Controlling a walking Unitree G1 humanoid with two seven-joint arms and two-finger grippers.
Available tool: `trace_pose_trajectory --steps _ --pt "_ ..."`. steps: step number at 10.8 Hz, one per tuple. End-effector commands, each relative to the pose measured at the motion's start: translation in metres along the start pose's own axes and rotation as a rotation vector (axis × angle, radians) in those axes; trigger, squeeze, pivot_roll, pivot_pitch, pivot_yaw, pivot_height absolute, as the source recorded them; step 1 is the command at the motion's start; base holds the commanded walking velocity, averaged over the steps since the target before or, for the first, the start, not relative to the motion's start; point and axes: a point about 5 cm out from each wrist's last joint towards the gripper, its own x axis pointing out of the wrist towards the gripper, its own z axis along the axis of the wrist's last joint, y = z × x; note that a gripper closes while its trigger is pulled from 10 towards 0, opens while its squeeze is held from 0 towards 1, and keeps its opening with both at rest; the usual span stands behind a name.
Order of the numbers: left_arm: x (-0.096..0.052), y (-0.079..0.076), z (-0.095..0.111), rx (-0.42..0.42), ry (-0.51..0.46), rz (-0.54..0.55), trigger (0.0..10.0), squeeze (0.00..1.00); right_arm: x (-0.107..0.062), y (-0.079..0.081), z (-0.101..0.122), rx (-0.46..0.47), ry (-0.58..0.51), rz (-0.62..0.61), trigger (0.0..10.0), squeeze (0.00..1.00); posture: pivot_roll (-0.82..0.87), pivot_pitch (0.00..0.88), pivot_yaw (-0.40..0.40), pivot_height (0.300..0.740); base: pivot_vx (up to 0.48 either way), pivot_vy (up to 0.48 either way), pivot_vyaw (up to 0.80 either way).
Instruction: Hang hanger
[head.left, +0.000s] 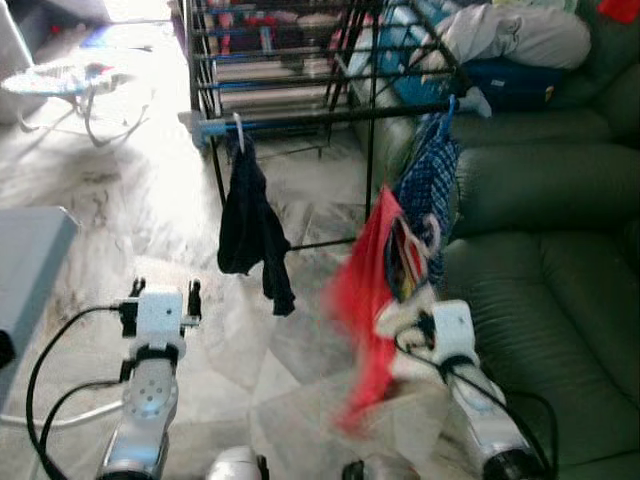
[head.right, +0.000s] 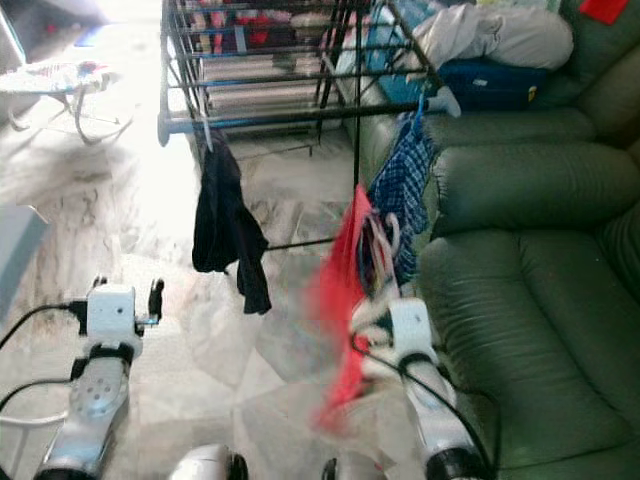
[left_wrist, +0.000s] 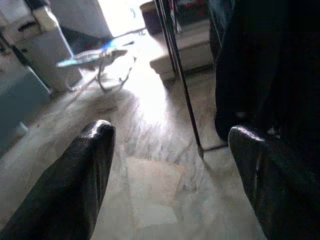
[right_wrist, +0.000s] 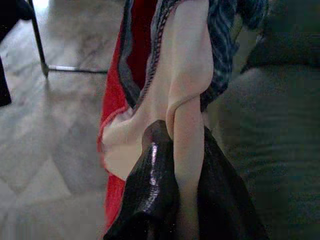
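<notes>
My right gripper (head.left: 408, 320) is shut on the cream cloth of a red and cream garment (head.left: 365, 310). It holds it low, in front of the black drying rack (head.left: 330, 115) and beside the sofa. The red cloth is blurred. From the rack's front rail a black garment (head.left: 250, 225) hangs on a white hanger, and a blue checked garment (head.left: 428, 190) hangs on a blue hanger just behind the red one. At lower left my left gripper (head.left: 165, 290) is open over the floor, its fingers (left_wrist: 85, 165) holding nothing.
A dark green sofa (head.left: 540, 280) runs along the right, with a pile of laundry (head.left: 510, 35) on its far end. A grey box (head.left: 30, 250) stands at the left edge. A low patterned stand (head.left: 70, 80) is at the far left on the marble floor.
</notes>
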Motion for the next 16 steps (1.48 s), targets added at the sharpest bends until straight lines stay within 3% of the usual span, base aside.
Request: trace_pose_trajectory --steps 1,5,6,8,14,16 --pt "-0.003 -0.004 -0.002 0.004 0.02 -0.004 10.0 0.0 0.002 0.0 0.01 -0.008 -0.042 0.014 10.0 0.0 0.05 0.119 -0.033 0.74 0.0 0.0 0.72" --pt "0.002 -0.011 0.006 -0.018 0.01 -0.011 10.0 0.0 0.005 0.001 0.012 0.002 -0.026 -0.001 10.0 0.0 0.05 0.092 -0.052 0.74 0.0 0.0 0.8" --pt "0.002 -0.012 0.005 -0.035 0.012 -0.024 10.0 0.0 0.005 -0.002 0.014 0.042 -0.038 -0.031 10.0 0.0 0.05 0.087 -0.056 0.74 0.0 0.0 0.0" --pt "0.007 -0.013 0.009 -0.072 -0.004 -0.058 10.0 0.0 0.01 -0.011 0.016 0.014 -0.024 -0.075 10.0 0.0 0.05 0.073 -0.062 0.74 0.0 0.216 0.0" --pt "0.013 -0.019 0.009 -0.086 0.003 -0.089 10.0 0.0 0.017 -0.012 0.019 0.058 0.011 -0.114 10.0 0.0 0.04 0.057 -0.061 0.74 0.204 0.406 0.0" --pt "0.012 -0.029 0.013 -0.095 -0.016 -0.145 10.0 0.0 0.017 -0.017 0.022 0.05 -0.006 -0.16 10.0 0.0 0.04 0.057 -0.061 0.74 0.0 0.0 0.0"
